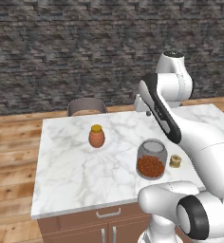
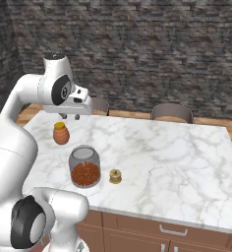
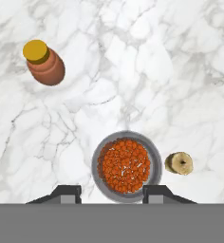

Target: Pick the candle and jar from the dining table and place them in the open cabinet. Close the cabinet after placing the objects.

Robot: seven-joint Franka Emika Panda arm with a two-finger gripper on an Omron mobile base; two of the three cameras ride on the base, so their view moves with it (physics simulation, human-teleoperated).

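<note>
So the big white marble dining table (image 1: 76,166) is basically the whole stage here, and the arm is parked high over it with the gripper (image 3: 111,193) looking straight down at the top. Right under it is the jar (image 3: 126,165), the fat glass one with the reddish-brown granules, standing upright near the front edge of the table, and from the hand view it isn't square between the two finger tips, but clearly off toward the right one. It's round, so no long axis to worry about, the wrist angle shouldn't matter much. The jaws are apart with nothing in them and still well above the lid, but to my eye the gap looks about as wide as the jar itself, so I'd guess it needs to spread more before dropping down around it. The orange pot (image 1: 97,136) with the yellow lid is well apart, farther back on the table, not in the way. Smallest thing: the candle (image 3: 179,163), little tan spool just beside the jar, not touching, lying outside the jaws off to one side.
</note>
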